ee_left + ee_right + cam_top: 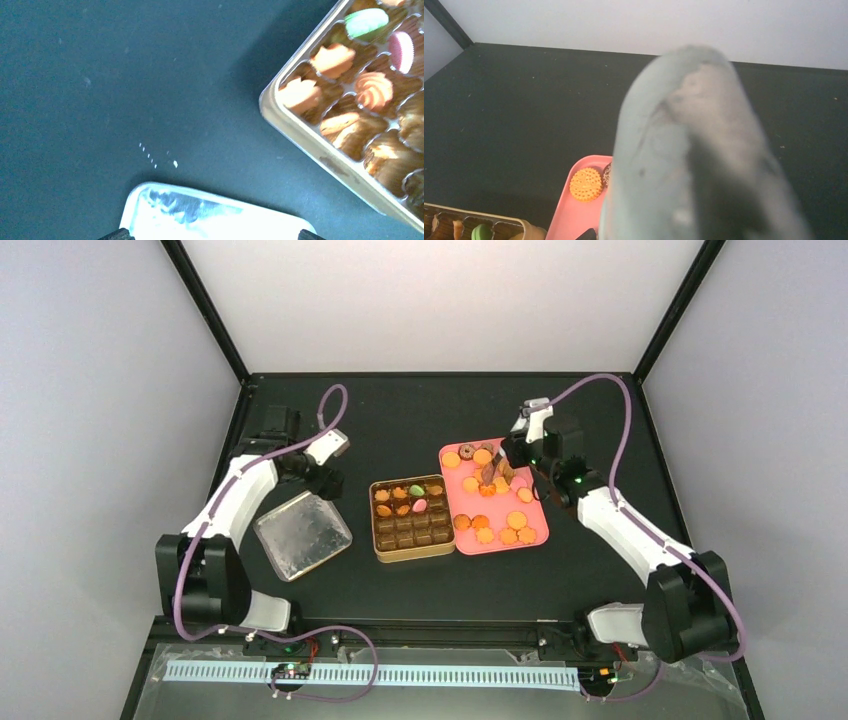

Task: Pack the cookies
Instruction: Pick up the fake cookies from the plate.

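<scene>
Several orange cookies (517, 520) lie loose on a pink tray (540, 502). More cookies sit in the back rows of the brown compartmented tin (412, 552), among them a green cookie (366, 22) and a pink cookie (401, 45). My right gripper (512, 452) hovers over the tray's far end, shut on metal tongs (494, 472) whose tips point down among the cookies there. The tongs' grey handle (694, 150) blocks most of the right wrist view; an orange dotted cookie (586, 184) shows beside it. My left gripper (212, 235) is open, with its fingertips (116, 234) wide apart.
A silver lid (302, 534) lies flat on the black table left of the tin, its far edge (215, 210) under my left gripper. The tin's corner (280, 112) is to the right in the left wrist view. The booth's walls close in the back and sides.
</scene>
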{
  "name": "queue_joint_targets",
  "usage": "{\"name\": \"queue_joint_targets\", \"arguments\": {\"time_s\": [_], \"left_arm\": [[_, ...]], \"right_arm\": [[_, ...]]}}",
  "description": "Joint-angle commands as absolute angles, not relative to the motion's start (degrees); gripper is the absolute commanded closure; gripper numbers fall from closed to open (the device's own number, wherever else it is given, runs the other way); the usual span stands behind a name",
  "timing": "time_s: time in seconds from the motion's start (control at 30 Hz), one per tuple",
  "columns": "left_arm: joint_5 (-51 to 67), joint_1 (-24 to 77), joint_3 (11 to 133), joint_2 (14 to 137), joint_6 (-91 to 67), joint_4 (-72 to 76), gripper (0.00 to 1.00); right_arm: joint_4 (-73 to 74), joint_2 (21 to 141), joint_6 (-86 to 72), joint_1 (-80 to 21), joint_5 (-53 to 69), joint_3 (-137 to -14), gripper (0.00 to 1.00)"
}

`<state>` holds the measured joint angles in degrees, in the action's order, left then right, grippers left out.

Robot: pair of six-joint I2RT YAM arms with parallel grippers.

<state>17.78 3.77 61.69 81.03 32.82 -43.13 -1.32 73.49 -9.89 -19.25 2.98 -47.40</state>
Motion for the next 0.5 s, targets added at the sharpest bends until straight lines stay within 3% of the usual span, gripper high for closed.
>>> {"name": "queue_joint_targets", "arguments": {"time_s": [0.0, 0.47], "left_arm": [[21.28, -1.59, 63.04, 79.81, 33.27, -48.76, 0.11], [24.05, -3.92, 63.28, 79.19, 30.58, -49.10, 0.10]], "right_arm": [[-4.93, 75.83, -7.31, -20.84, -0.09, -51.01, 0.59], [-3.95, 81.58, -2.69, -26.81, -5.07, -52.72, 0.61]]}}
